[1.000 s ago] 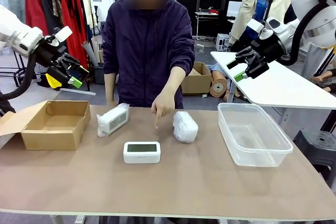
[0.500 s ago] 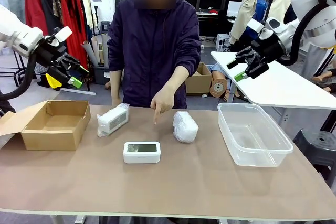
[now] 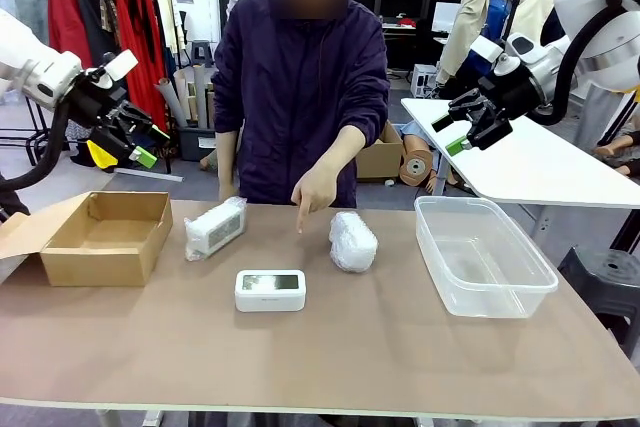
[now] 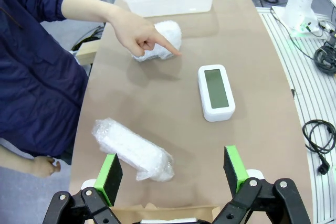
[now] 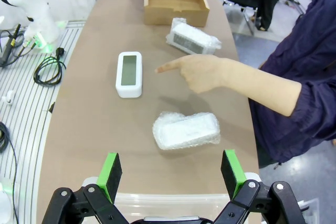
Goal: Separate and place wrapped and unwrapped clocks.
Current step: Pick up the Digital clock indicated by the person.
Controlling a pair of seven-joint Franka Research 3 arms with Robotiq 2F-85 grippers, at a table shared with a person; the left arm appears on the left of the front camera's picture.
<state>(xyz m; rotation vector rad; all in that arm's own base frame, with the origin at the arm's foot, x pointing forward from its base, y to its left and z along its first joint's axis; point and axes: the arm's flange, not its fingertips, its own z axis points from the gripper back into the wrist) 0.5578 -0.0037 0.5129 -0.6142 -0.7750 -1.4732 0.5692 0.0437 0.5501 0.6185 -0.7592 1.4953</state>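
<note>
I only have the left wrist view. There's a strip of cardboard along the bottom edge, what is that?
Observer: It's an open cardboard box with nothing in it. It sits at the left end of the table, next to the boxy wrapped bundle.
Operator: And the other arm, where is its pincer?
Observer: The right pincer hangs open and empty, high above the table on the side of the clear tub.
</note>
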